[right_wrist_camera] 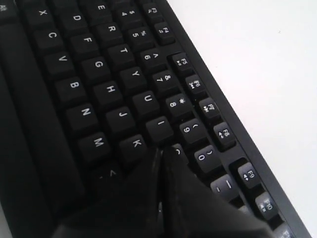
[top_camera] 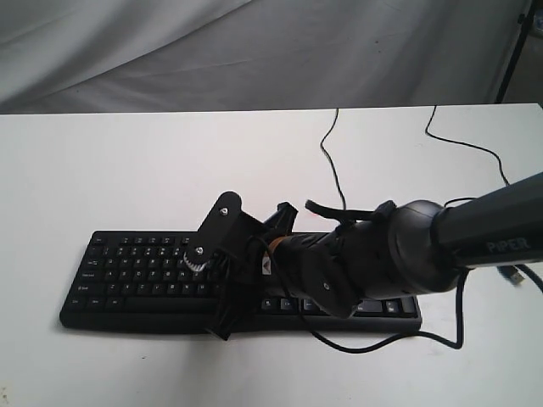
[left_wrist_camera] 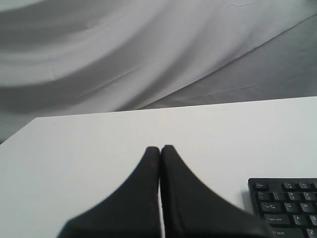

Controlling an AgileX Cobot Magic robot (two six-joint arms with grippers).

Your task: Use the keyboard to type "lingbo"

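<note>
The black keyboard point(top_camera: 127, 275) lies flat on the white table, white letters on its keys. My right gripper point(top_camera: 227, 270) reaches in from the right and hangs low over the middle of the letter block. In the right wrist view the keyboard point(right_wrist_camera: 99, 64) fills the left and lower part of the picture. There the right gripper point(right_wrist_camera: 162, 149) is shut with nothing in it. Its tips sit just past the K key point(right_wrist_camera: 134, 144) and below the I key point(right_wrist_camera: 159, 124), covering most of the key beside I. My left gripper point(left_wrist_camera: 160, 148) is shut and empty, off the keyboard's corner point(left_wrist_camera: 287, 203), above bare table.
The keyboard's thin black cable point(top_camera: 333, 165) runs toward the table's point(top_camera: 102, 170) far edge. A second cable point(top_camera: 462, 142) crosses the right side and a plug point(top_camera: 512, 274) lies near the arm. Grey cloth point(top_camera: 254, 51) hangs behind.
</note>
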